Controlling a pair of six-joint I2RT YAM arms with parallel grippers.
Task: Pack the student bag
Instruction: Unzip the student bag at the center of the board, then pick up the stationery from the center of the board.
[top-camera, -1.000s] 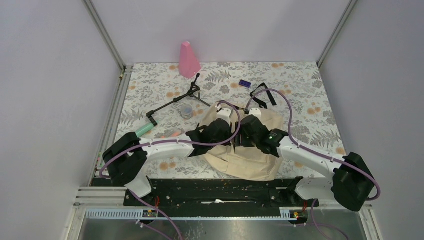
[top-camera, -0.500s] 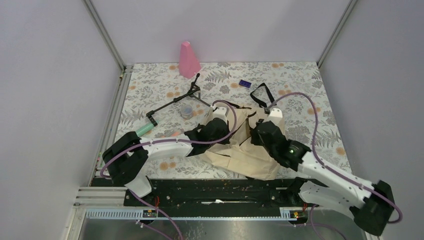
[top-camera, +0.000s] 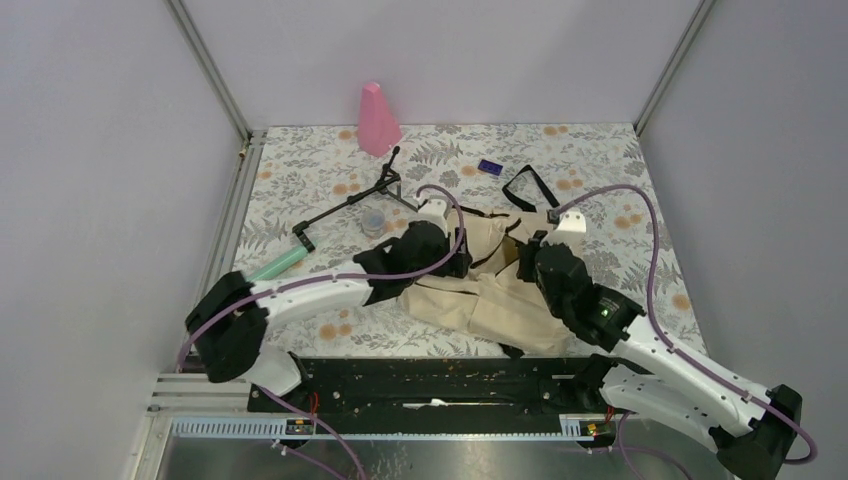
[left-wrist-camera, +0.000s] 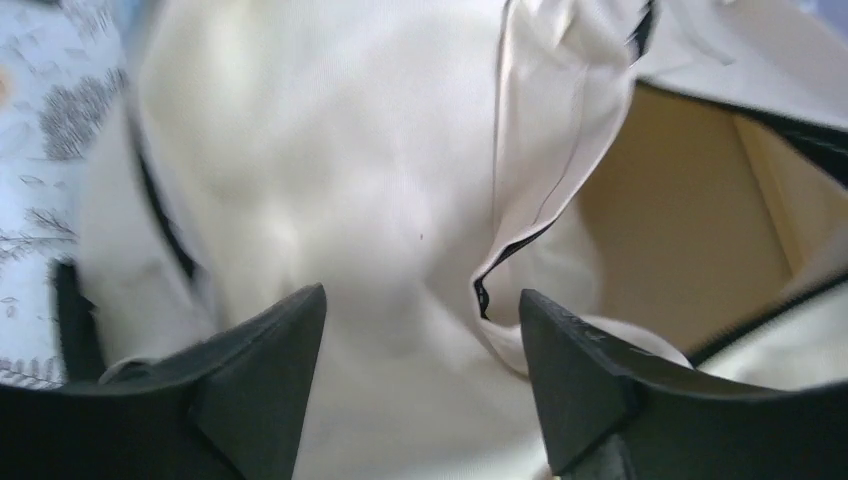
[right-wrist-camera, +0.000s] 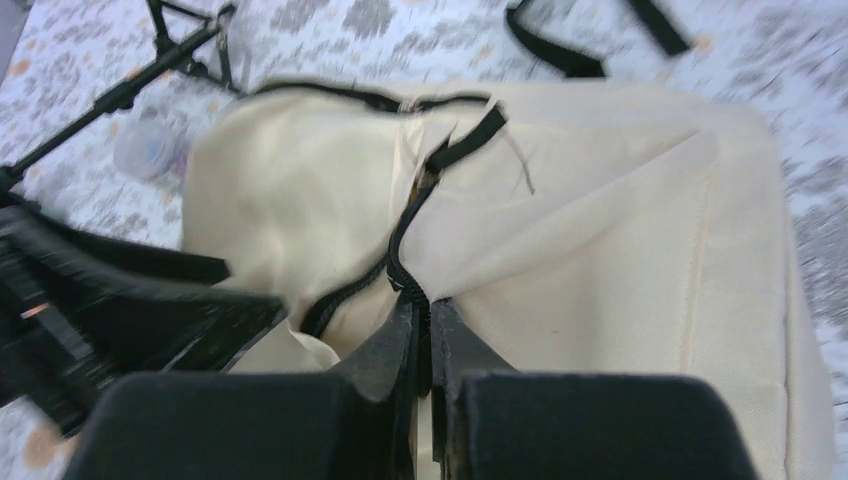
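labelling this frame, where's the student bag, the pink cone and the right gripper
student bag (top-camera: 480, 305): top external view, cream front panel
pink cone (top-camera: 377, 122): top external view, middle of its side
right gripper (right-wrist-camera: 421, 312): right wrist view, between the closed fingertips

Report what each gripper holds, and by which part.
The right gripper is shut on the student bag, pinching its black zipper edge; the left gripper is open over the bag's fabric, holding nothing.

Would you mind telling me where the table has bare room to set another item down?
The table is bare at the back right, beyond the black strap and purple item, and in the back-left corner beside the pink cone. Left of the student bag it is crowded: tripod, small jar, green tube.
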